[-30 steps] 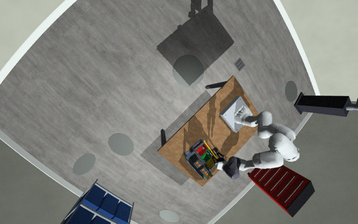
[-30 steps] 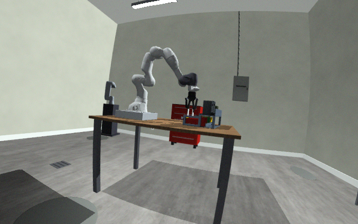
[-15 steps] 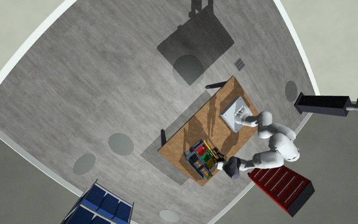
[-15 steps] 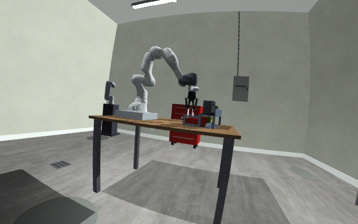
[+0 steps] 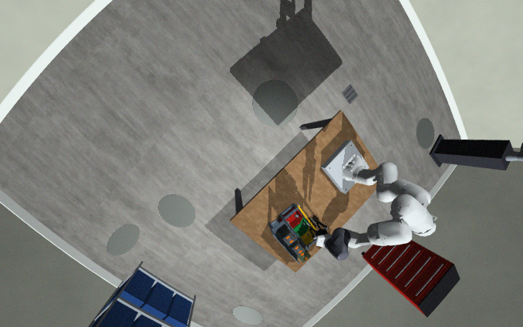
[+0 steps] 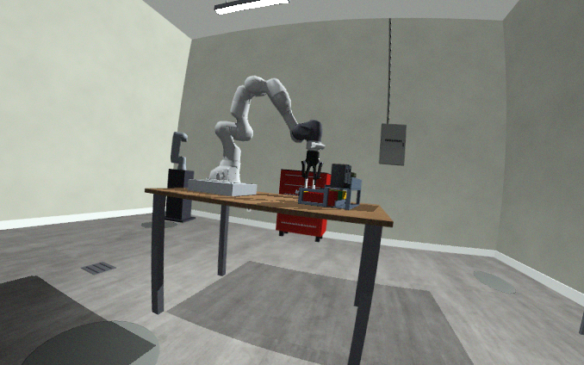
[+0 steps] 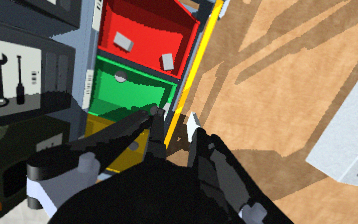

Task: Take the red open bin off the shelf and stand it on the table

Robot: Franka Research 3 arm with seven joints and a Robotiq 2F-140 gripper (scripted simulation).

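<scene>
A small grey shelf stands on the wooden table near one end. In the wrist view its lower row holds the red open bin with two grey parts in it, a green bin beside it, and a yellow bin partly hidden under my fingers. A yellow rail runs along the open fronts. My gripper hovers at the green bin's front edge, partly open and holding nothing. One fingertip is over the green bin, the other is over the table outside the rail. The side view shows the gripper pointing straight down above the shelf.
A dark box with tool symbols sits on the shelf's upper level beside the bins. The arm's grey base plate lies at the table's other end. A red tool cabinet stands on the floor behind the table.
</scene>
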